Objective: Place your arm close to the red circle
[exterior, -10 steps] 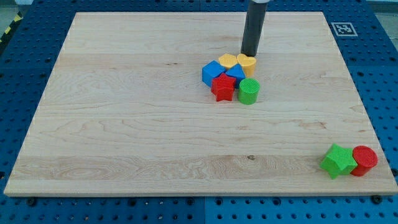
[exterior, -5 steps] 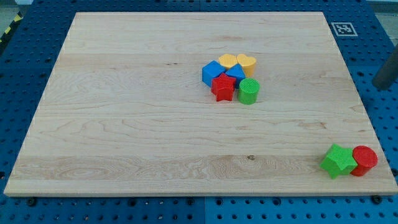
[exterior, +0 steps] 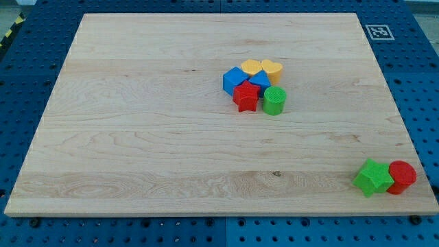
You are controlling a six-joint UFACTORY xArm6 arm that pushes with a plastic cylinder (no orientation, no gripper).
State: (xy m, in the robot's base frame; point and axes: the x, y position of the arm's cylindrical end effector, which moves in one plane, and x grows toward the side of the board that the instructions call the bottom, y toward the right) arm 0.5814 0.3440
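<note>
The red circle block (exterior: 402, 175) sits near the board's bottom right corner, touching a green star block (exterior: 373, 177) on its left. My rod and its tip do not show in the camera view, so where the tip stands relative to the blocks cannot be told.
A cluster sits above the board's middle: blue cube (exterior: 234, 79), yellow hexagon-like block (exterior: 252, 66), yellow heart (exterior: 272, 68), a second blue block (exterior: 260, 80), red star (exterior: 245, 97), green cylinder (exterior: 274, 100). A marker tag (exterior: 378, 31) lies off the board's top right corner.
The rod left the cluster's top edge, moved to the view's right edge, and is now out of view. No block has moved.
</note>
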